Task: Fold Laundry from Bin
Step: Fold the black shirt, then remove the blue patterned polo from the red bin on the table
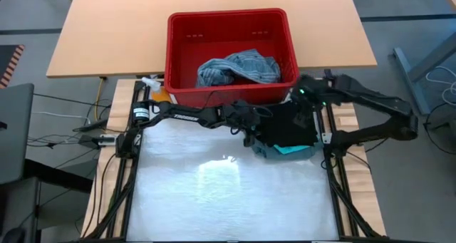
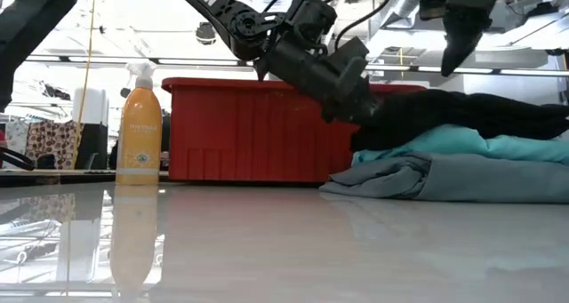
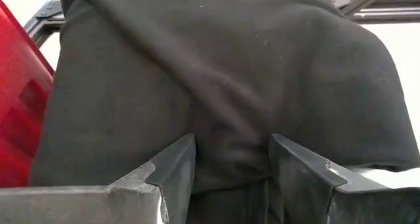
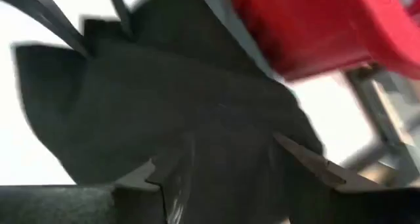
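A: Left end effector (image 1: 251, 132) sits at the near-left edge of the black shirt (image 1: 285, 125), and in its wrist view a fold of that dark cloth runs between the two fingers (image 3: 172, 168), but it is not gripping the shirt.

B: And the right end effector (image 2: 458, 50)?

A: Raised above the far-right part of the same shirt, just off the red bin's near-right corner. Its fingers stand apart with nothing between them; the black cloth lies below.

B: What is in the bin (image 1: 179, 58)?

A: One crumpled blue-grey garment (image 1: 239, 67), bunched along the near side of the floor. The far half shows bare red plastic.

B: Where is the rest of the laundry?

A: Stacked on the table (image 1: 214, 193), just in front of the bin's right end. From the low view, a grey-green piece (image 2: 444, 180) is at the bottom, a turquoise one (image 2: 462, 145) on it, and the black shirt on top.

B: Which way does the pile run?

A: Its long side lies roughly left to right, parallel to the bin's near wall. The turquoise layer peeks out along the near edge.

B: Anything else?

A: An orange spray bottle (image 2: 140, 125) stands upright beside the bin's near-left corner.
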`<state>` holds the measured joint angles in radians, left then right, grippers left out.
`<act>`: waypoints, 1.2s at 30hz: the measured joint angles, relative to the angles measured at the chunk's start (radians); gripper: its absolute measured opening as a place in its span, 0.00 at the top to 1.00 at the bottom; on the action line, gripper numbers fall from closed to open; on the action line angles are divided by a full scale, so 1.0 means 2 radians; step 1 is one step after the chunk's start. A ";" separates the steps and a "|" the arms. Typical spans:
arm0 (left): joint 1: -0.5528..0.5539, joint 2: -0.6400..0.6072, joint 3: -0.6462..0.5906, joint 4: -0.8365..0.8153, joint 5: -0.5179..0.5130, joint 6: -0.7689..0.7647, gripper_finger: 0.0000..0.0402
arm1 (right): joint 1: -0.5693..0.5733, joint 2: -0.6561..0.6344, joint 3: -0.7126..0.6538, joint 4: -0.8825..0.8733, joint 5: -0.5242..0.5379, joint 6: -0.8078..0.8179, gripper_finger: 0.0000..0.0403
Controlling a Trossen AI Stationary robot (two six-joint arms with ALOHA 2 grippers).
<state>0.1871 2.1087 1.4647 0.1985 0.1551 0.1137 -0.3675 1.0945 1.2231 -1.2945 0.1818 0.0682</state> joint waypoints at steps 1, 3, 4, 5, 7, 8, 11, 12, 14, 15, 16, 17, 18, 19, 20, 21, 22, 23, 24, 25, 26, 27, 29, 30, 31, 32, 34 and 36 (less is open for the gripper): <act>0.000 -0.001 0.000 -0.003 0.000 0.001 0.54 | 0.016 -0.017 -0.020 0.027 0.001 0.020 0.46; 0.000 -0.002 0.000 -0.003 0.001 0.003 0.54 | 0.046 -0.048 -0.066 0.085 0.003 0.059 0.48; 0.000 -0.002 0.000 -0.003 0.003 0.008 0.54 | 0.060 -0.060 -0.090 0.113 0.007 0.076 0.49; -0.001 -0.002 0.000 -0.004 0.006 0.012 0.54 | 0.073 -0.069 -0.113 0.134 0.012 0.094 0.50; -0.001 -0.002 0.000 -0.003 0.007 0.019 0.54 | 0.092 -0.077 -0.153 0.151 0.025 0.131 0.52; -0.001 -0.002 0.000 -0.003 0.007 0.023 0.54 | 0.098 -0.076 -0.169 0.149 0.027 0.144 0.53; -0.001 -0.002 0.000 -0.006 0.007 0.033 0.54 | 0.109 -0.063 -0.196 0.106 0.023 0.173 0.56; -0.001 -0.002 0.000 -0.007 0.007 0.034 0.54 | 0.113 -0.056 -0.200 0.083 0.019 0.177 0.57; 0.000 -0.002 0.000 -0.008 0.002 0.038 0.54 | 0.122 -0.042 -0.202 0.044 0.008 0.186 0.59; 0.001 -0.002 0.000 -0.009 -0.002 0.039 0.54 | 0.127 -0.035 -0.203 0.030 0.002 0.189 0.59; 0.002 -0.002 0.000 -0.010 -0.004 0.040 0.54 | 0.131 -0.030 -0.203 0.019 0.001 0.188 0.60; 0.003 -0.002 0.000 -0.009 -0.006 0.039 0.54 | 0.135 -0.025 -0.203 0.015 0.001 0.186 0.60; 0.004 -0.002 0.000 -0.009 -0.007 0.038 0.54 | 0.138 -0.021 -0.203 0.014 0.002 0.183 0.60; 0.005 -0.002 0.000 -0.008 -0.011 0.036 0.54 | 0.141 -0.019 -0.203 0.018 0.003 0.175 0.61; 0.006 -0.002 0.000 -0.007 -0.013 0.034 0.54 | 0.142 -0.016 -0.203 0.025 0.003 0.166 0.61; 0.007 -0.002 0.000 -0.006 -0.016 0.034 0.54 | 0.142 -0.014 -0.204 0.035 0.003 0.159 0.61; 0.007 -0.002 0.000 -0.006 -0.017 0.034 0.54 | 0.141 -0.013 -0.204 0.045 0.006 0.152 0.61; 0.007 -0.002 0.000 -0.006 -0.018 0.033 0.54 | 0.141 -0.013 -0.203 0.054 0.007 0.145 0.61; 0.007 -0.002 0.000 -0.006 -0.018 0.032 0.54 | 0.141 -0.013 -0.201 0.060 0.008 0.137 0.61; 0.007 -0.002 0.000 -0.006 -0.018 0.032 0.54 | 0.141 -0.014 -0.197 0.063 0.009 0.132 0.61; 0.007 -0.002 0.000 -0.006 -0.018 0.032 0.54 | 0.141 -0.015 -0.190 0.066 0.012 0.128 0.61; 0.007 -0.003 0.000 -0.006 -0.018 0.032 0.54 | 0.141 -0.017 -0.181 0.070 0.015 0.124 0.61; 0.007 -0.011 0.000 -0.013 -0.018 0.033 0.54 | 0.141 -0.026 -0.163 0.084 0.032 0.123 0.61; 0.007 -0.017 0.000 -0.016 -0.018 0.037 0.54 | 0.141 -0.033 -0.155 0.095 0.042 0.121 0.61; 0.007 -0.028 0.000 -0.024 -0.018 0.042 0.54 | 0.141 -0.040 -0.147 0.109 0.051 0.119 0.61; 0.007 -0.040 0.000 -0.033 -0.019 0.050 0.54 | 0.141 -0.049 -0.142 0.123 0.056 0.118 0.61; 0.007 -0.072 0.000 -0.057 -0.031 0.071 0.54 | 0.141 -0.069 -0.139 0.154 0.063 0.110 0.61; 0.007 -0.105 0.000 -0.088 -0.040 0.094 0.54 | 0.140 -0.090 -0.141 0.185 0.069 0.108 0.61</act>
<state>0.2020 1.8995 1.4643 0.0217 0.0750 0.3015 -0.0877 0.9146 0.9405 -0.9255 0.3189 0.2843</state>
